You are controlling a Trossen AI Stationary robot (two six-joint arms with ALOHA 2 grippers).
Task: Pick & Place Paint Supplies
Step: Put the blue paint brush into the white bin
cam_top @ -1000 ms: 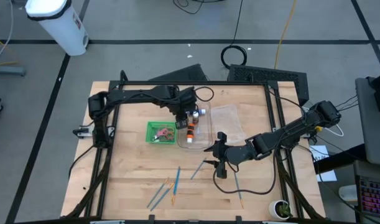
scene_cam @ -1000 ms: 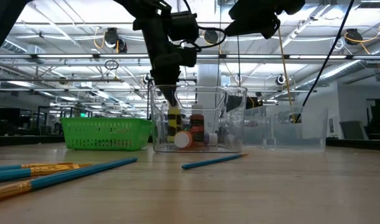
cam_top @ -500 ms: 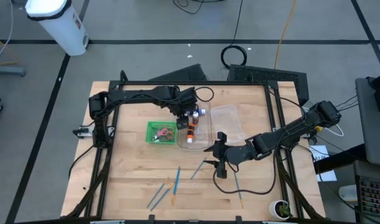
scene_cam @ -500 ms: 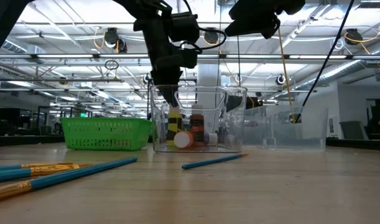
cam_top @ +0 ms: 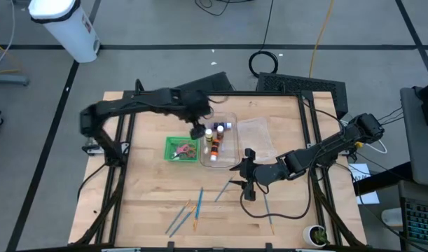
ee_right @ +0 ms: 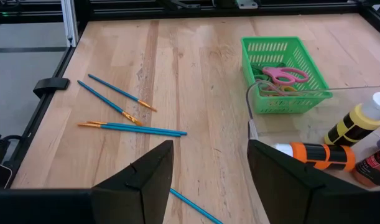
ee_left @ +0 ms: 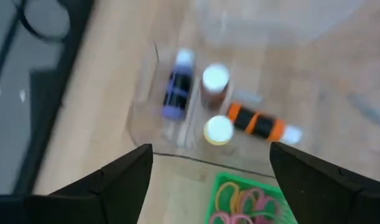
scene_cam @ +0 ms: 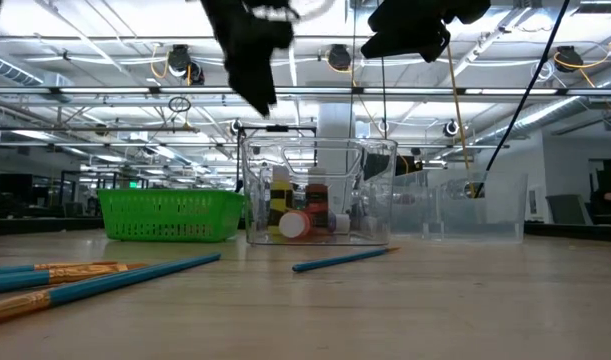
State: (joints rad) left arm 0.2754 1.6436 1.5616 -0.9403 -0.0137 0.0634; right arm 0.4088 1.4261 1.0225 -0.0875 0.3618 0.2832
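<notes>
Paint bottles stand and lie in a clear bin (cam_top: 219,142): a yellow-and-black one (scene_cam: 280,197) upright, an orange one (ee_left: 258,123) and a purple one (ee_left: 177,93) on their sides. My left gripper (cam_top: 197,131) hangs open above the far half of the bin's left edge, holding nothing. Scissors (ee_right: 283,76) lie in the green basket (cam_top: 178,148). Several blue and orange brushes (cam_top: 189,213) lie flat on the table. My right gripper (cam_top: 242,175) waits open above the table right of the brushes (ee_right: 211,146).
A second clear container (cam_top: 256,136) sits right of the bottle bin. A loose brush (cam_top: 224,190) and another (cam_top: 268,210) lie near my right gripper. The dark frame rails (cam_top: 199,93) border the wooden table; bare wood lies toward the near left.
My left gripper has let go of the yellow-and-black bottle inside the clear bin, risen clear of the bin's rim and drawn back toward the table's left. The bottle stays upright in the bin.
</notes>
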